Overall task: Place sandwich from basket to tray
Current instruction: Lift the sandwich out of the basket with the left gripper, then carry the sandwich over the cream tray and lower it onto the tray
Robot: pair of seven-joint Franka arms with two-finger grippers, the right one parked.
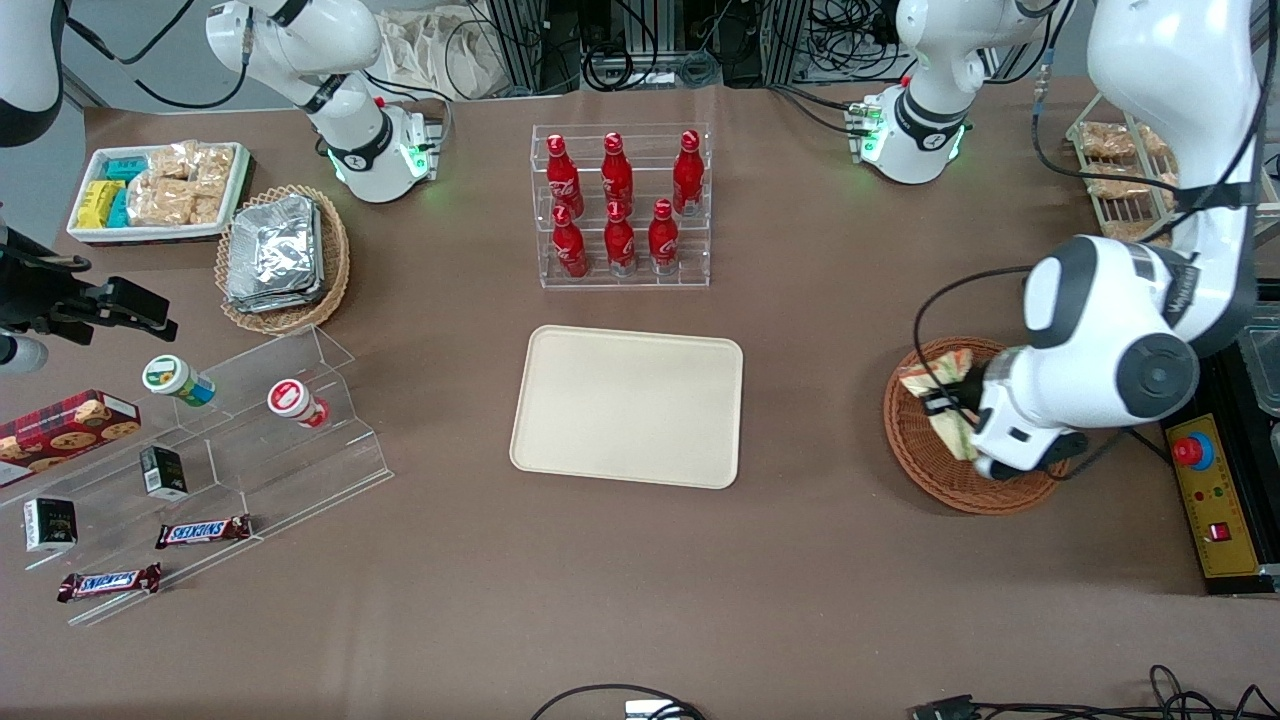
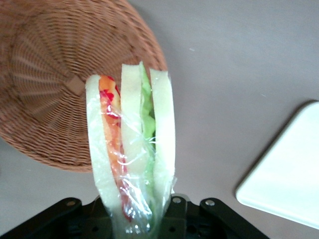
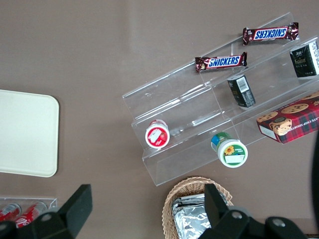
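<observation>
The sandwich (image 2: pixel 132 149) is clamped in the tool (image 2: pixel 144 219) and held above the basket (image 2: pixel 45 99), clear of its weave, long axis pointing straight out from the fingers. The tray (image 1: pixel 627 405) is seen well apart on the tabletop (image 1: pixel 800 560), toward the parked arm's end. The arm is bent low over the basket.

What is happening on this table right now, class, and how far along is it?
The working left arm's gripper has its jaws shut on a wrapped sandwich, holding it on edge so the orange, red and green filling layers show. It hangs over the rim of the round wicker basket, toward the working arm's end of the table; in the wrist view the basket floor looks bare. The cream tray lies mid-table, nearer the front camera than the rack of red bottles, with nothing on it yet.
</observation>
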